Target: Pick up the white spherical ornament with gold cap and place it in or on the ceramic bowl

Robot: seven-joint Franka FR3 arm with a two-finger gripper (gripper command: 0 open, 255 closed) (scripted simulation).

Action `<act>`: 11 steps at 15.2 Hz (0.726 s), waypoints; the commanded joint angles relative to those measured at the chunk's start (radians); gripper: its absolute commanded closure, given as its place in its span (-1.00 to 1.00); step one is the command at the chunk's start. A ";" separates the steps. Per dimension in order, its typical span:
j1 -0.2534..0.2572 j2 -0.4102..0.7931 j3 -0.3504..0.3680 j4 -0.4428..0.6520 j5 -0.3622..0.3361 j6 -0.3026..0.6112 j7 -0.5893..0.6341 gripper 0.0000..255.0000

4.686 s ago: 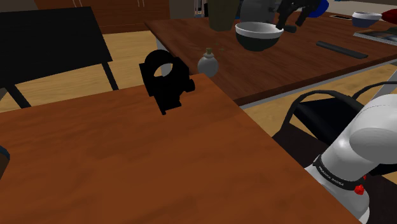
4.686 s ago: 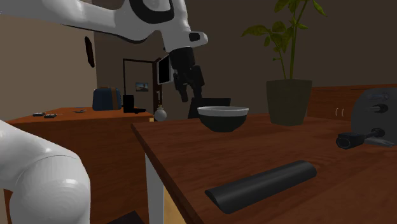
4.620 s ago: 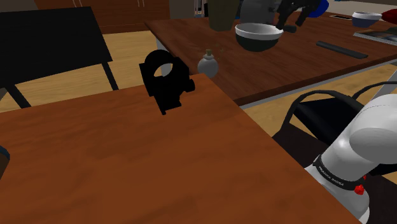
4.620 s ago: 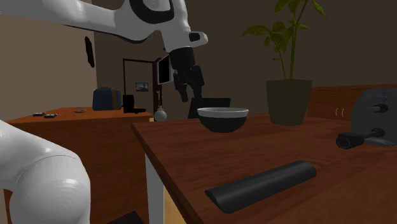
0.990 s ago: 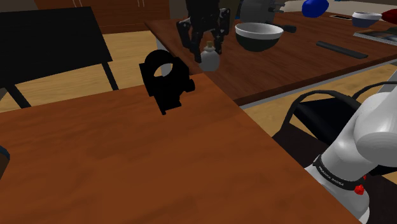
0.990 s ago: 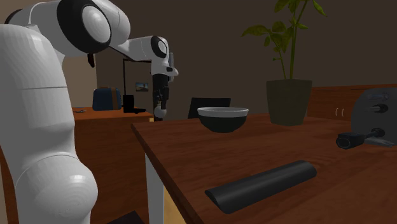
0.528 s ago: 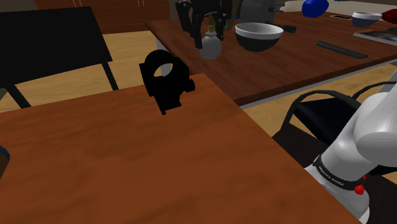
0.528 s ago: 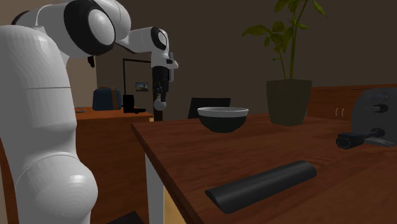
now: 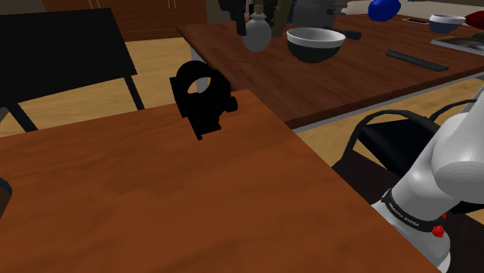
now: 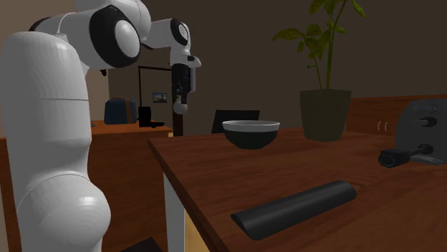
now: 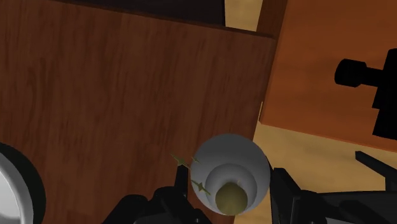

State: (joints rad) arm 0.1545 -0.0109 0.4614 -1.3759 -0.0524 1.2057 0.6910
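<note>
While hanging above the brown wooden table point(image 9: 372, 74), clamps the greyish-white spherical ornament point(image 9: 257, 36) in the black gripper point(image 9: 254, 13), with the jaws pinching it from both sides and its dull gold cap turned toward the palm. Holds it clear of the tabletop, directly under the jaws, close to the table's edge. Shows, in the wrist view, wood beneath the jaws and a strip of pale floor just past that edge. Finds the ceramic bowl point(image 9: 314, 45), white inside and dark outside, upright on the same table, lower than the jaws and apart from them, toward the shoulder view's right. Finds a black rounded bar point(image 10: 294, 209) lying beyond the bowl, farther again from the jaws.
</note>
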 commanded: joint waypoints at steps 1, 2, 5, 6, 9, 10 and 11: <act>0.004 0.015 0.004 0.044 -0.007 -0.030 0.006 1.00; 0.007 0.026 0.007 0.070 -0.011 -0.048 0.008 1.00; 0.016 0.062 0.015 0.157 -0.028 -0.103 0.017 1.00; 0.021 0.075 0.018 0.188 -0.035 -0.123 0.021 1.00; 0.037 0.120 0.028 0.287 -0.058 -0.183 0.032 1.00; 0.015 0.096 0.012 0.257 -0.050 -0.173 -0.001 1.00; -0.006 0.073 -0.002 0.231 -0.043 -0.164 -0.033 1.00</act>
State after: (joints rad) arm 0.1611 0.0650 0.4685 -1.1504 -0.0931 1.0479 0.6828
